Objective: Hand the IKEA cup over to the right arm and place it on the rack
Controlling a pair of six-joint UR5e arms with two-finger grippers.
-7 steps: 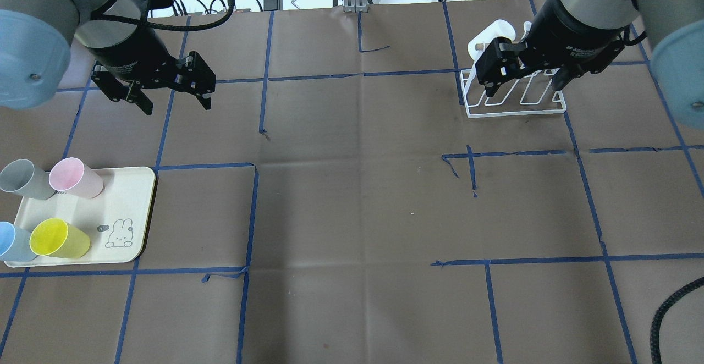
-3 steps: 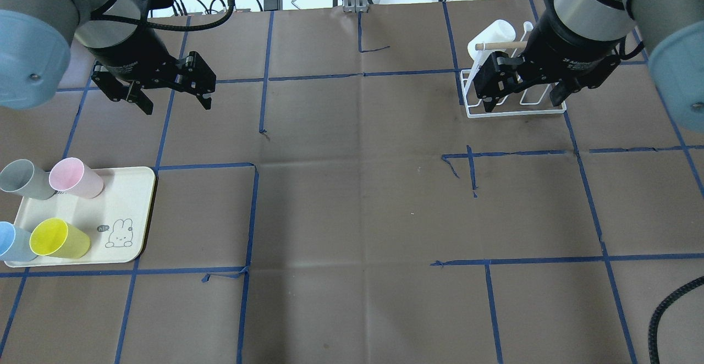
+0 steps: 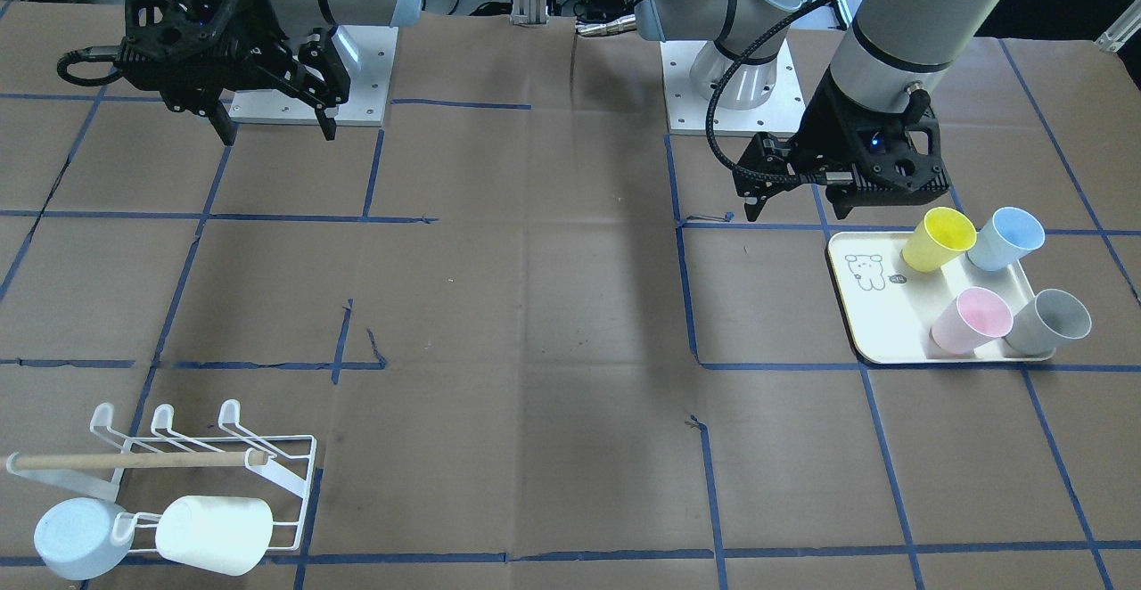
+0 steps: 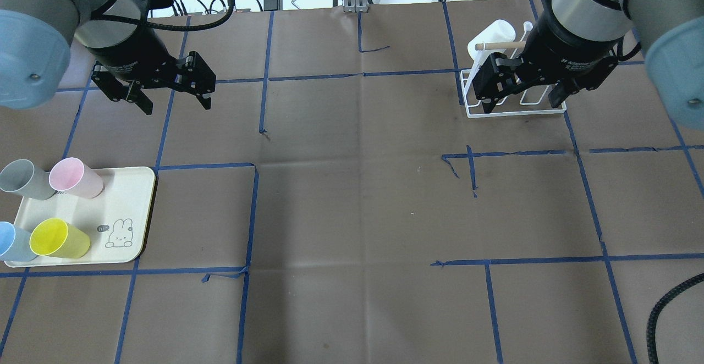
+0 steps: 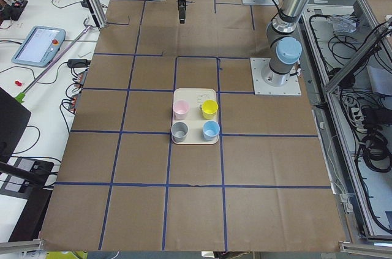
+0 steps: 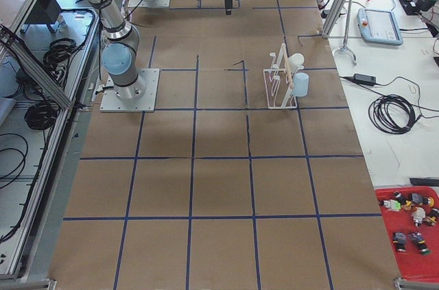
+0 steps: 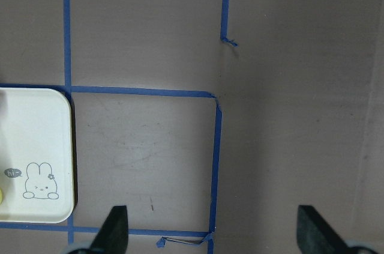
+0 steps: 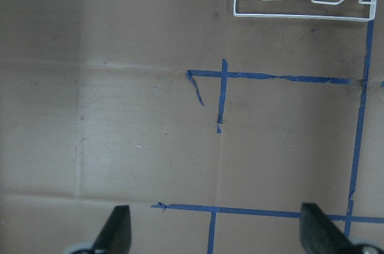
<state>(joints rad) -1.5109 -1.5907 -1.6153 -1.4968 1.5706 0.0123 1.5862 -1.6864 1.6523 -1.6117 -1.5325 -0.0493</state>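
Yellow [image 3: 936, 238], blue [image 3: 1003, 238], pink [image 3: 972, 321] and grey [image 3: 1052, 323] cups stand on a cream tray [image 3: 878, 323]. My left gripper [image 4: 177, 105] hangs open and empty above the table, beyond the tray [image 4: 126, 204]; its wrist view shows only the tray corner [image 7: 36, 146]. The white wire rack [image 3: 134, 461] holds a white cup [image 3: 214, 532] and a pale blue cup [image 3: 76, 536]. My right gripper [image 4: 522, 105] hovers open and empty high above the rack [image 4: 517, 112], on the robot's side of it. The rack's base wires [image 8: 288, 15] show at the top of the right wrist view.
Brown paper with blue tape lines covers the table. Cables, a power brick and a metal post lie along the far edge. Both arm bases [image 3: 307, 82] stand on plates at the robot's side. A red bin [image 6: 411, 235] of small parts sits off the table.
My right gripper has shifted slightly toward the robot over the rack, uncovering the wooden dowel. The left arm and the cups have not moved.
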